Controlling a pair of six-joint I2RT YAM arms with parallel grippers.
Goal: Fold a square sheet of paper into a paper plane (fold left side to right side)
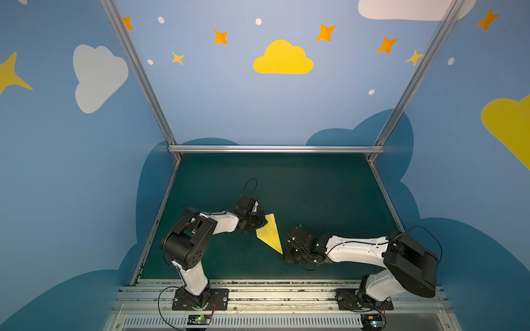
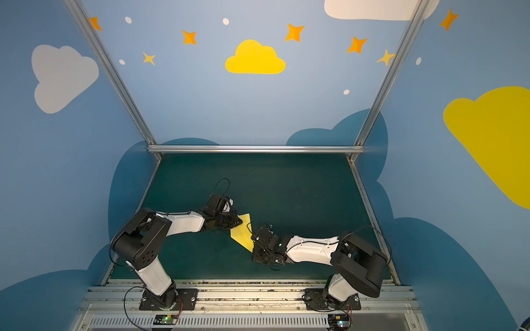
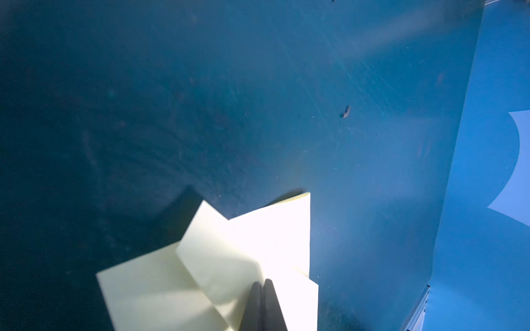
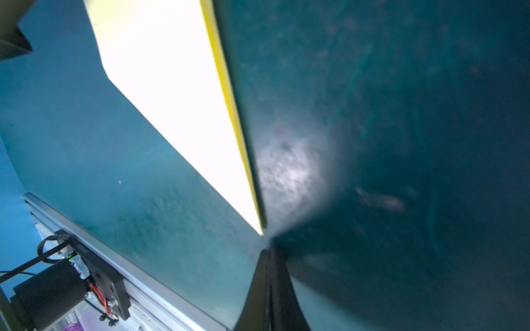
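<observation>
1 paper plane (image 1: 271, 236) lies on the green table (image 1: 315, 186), midway between the side edges and nearer the front edge than the back. Its pointed nose aims toward the front edge. 2 grippers sit at it, 1 at each end. The left gripper (image 3: 261, 283) is clenched, jaws pressed together, with its tips resting on the plane's wide rear end. The right gripper (image 4: 271, 253) is also clenched and grasps nothing; its tips sit just beside the nose.
</observation>
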